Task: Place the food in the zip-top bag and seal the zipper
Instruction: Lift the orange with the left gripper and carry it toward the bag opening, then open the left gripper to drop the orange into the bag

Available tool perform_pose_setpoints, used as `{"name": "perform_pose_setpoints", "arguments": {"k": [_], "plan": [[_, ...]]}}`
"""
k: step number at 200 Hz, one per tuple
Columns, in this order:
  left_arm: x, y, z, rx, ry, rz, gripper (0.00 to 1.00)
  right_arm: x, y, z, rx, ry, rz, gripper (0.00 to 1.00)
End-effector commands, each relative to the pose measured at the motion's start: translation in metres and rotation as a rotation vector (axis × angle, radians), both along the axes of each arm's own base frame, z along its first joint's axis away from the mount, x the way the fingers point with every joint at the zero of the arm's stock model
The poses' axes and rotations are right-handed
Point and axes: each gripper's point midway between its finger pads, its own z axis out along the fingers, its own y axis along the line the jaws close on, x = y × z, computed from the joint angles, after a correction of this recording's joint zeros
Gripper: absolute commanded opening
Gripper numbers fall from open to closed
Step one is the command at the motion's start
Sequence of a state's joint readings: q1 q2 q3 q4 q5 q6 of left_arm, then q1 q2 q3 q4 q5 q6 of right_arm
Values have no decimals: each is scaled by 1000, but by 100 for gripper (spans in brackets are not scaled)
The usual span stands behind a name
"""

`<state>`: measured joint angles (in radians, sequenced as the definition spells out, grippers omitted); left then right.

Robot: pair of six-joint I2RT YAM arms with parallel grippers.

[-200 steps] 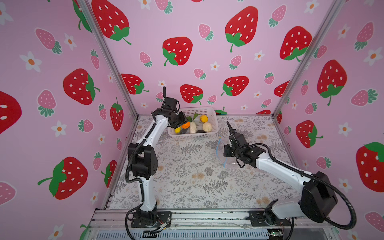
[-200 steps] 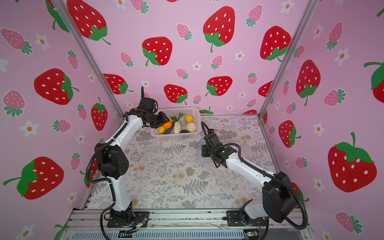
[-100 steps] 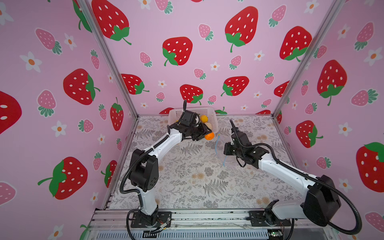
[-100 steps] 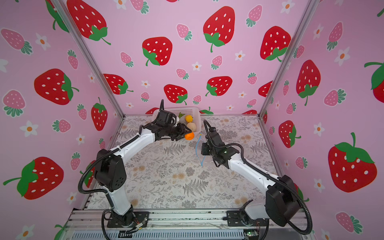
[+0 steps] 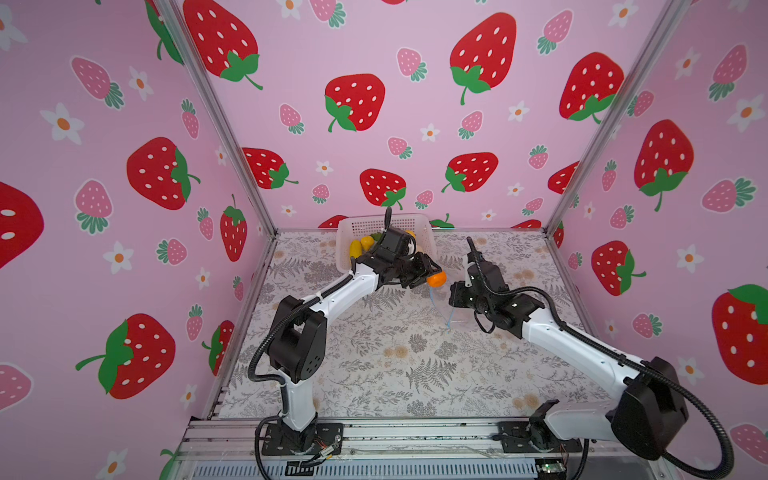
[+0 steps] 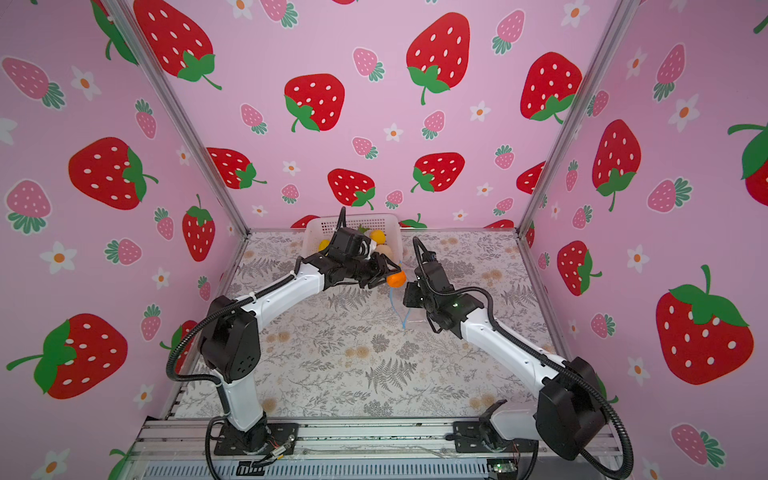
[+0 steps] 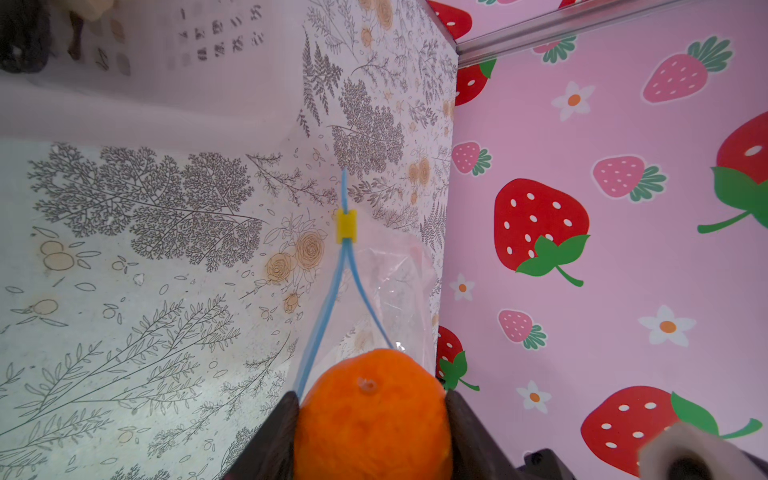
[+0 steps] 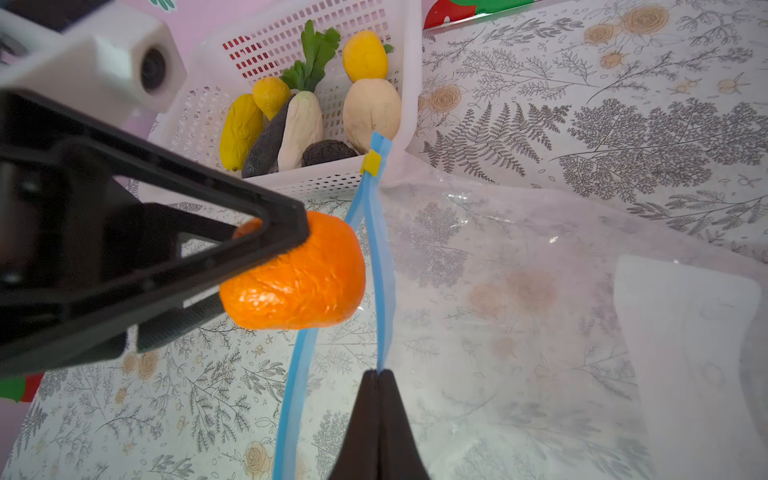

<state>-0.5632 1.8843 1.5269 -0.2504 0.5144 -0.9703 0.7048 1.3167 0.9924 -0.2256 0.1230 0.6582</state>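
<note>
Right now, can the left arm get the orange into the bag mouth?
Probably yes: right gripper pinches one zipper lip, parting the zip-top bag mouth; the orange in left gripper sits beside the gap, nothing between.

Probably lab booth, strawberry-print walls [image 5: 415, 41], aluminium mounting rail [image 5: 415, 434]

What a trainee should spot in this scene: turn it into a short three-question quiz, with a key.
1. Pick one. The left gripper holds: A, an apple; B, an orange; C, a tomato.
2. True or false: the right gripper is shut on one lip of the zipper of the zip-top bag, while the other lip hangs free.
3. Fill in: the yellow slider sits at the zipper end nearer the white ____.

Key: 1 B. 2 True. 3 basket.
</note>
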Motion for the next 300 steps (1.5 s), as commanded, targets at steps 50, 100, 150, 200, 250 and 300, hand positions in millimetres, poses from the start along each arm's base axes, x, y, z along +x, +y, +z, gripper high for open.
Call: {"name": "perform_pose_setpoints", "arguments": {"k": [50,100,150,200,250,300], "plan": [[-9,-6,-14,4,29,-21,35,0,-3,18,47,-37,-17,0],[-14,-16,-11,12,18,-48,48,-1,-4,19,52,-41,-18,0],[-14,-15,-13,25,17,-49,64,-1,-4,18,49,-40,-18,1],[-15,-17,-7,21,6,-49,71,0,-4,18,52,-41,-18,1],[-10,8,0,137,-79,-33,72,-2,-6,13,46,-34,-22,1],[37,75,16,450,-219,34,76,-5,-8,5,54,-29,-23,2]]}}
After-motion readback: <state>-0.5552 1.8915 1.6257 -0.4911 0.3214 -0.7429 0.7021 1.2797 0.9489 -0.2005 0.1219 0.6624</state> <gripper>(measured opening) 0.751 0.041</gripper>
